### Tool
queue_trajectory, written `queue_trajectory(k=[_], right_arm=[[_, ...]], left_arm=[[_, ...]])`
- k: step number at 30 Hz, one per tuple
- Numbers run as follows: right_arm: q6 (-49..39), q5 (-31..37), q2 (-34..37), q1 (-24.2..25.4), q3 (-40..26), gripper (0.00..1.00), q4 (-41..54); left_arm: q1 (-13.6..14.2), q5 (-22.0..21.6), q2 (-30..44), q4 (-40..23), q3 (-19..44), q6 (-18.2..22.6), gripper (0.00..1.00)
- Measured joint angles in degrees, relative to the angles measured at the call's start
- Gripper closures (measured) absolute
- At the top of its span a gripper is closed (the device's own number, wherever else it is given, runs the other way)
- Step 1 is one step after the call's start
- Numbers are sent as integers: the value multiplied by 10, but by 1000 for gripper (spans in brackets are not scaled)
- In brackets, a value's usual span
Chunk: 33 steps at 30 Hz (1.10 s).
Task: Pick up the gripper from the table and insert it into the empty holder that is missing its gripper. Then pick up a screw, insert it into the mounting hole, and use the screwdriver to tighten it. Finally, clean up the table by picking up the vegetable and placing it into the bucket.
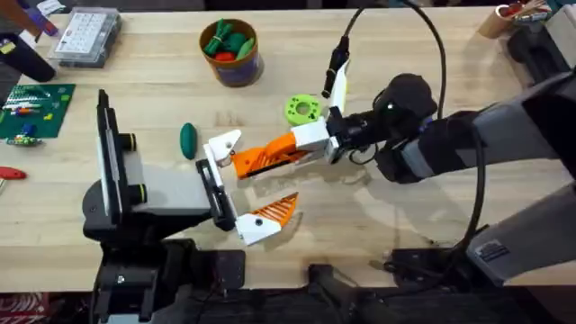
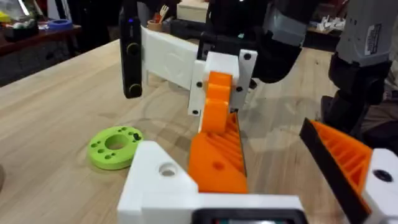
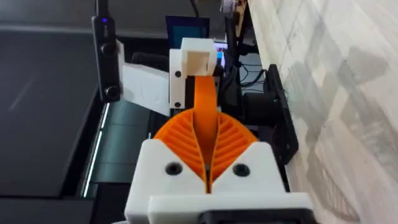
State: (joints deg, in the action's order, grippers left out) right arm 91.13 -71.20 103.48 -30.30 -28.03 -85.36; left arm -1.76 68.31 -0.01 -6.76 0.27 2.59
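No brand or label can be read. The clear plastic compartment box (image 1: pixel 85 36) at the far left carries a printed grid, and the green circuit board (image 1: pixel 36 106) near it has markings, but both are too small to make out.

The right gripper (image 1: pixel 317 144), white blocks with orange ribbed pads (image 3: pixel 186 138), is clamped on the long orange ribbed wedge-shaped finger (image 1: pixel 265 159). It holds the finger level just above the light wooden plank table (image 1: pixel 405 54). The finger's left end reaches the small white angular plastic holder (image 1: pixel 223 144), which has a round hole in its top face. Whether the finger's orange base is seated in the holder cannot be told.

The left gripper (image 1: pixel 261 187) is the grey-and-black device lying at the left. Its two mounts are spread wide on a black bar, grasping nothing. The nearer mount carries a shorter orange wedge (image 1: pixel 274 211) on a white block with a dark dot.

The smooth dark green oval vegetable (image 1: pixel 187 139) lies on the table just left of the holder, apart from it. The round bucket (image 1: pixel 236 70) has a bluish-purple side and a tan rim. It stands at the far middle with bright green and red toy pieces inside. A lime green ring (image 1: pixel 302 110) lies flat just beyond the right gripper.
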Motion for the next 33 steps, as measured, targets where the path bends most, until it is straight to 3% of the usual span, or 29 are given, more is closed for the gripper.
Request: queue_trajectory(k=[23, 33], right_arm=[[1, 14, 0, -3, -18, 987, -13], [-13, 23, 0, -10, -34, 987, 42]], left_arm=[[0, -4, 0, 0, 0, 4, 10], [0, 0, 0, -2, 0, -3, 10]])
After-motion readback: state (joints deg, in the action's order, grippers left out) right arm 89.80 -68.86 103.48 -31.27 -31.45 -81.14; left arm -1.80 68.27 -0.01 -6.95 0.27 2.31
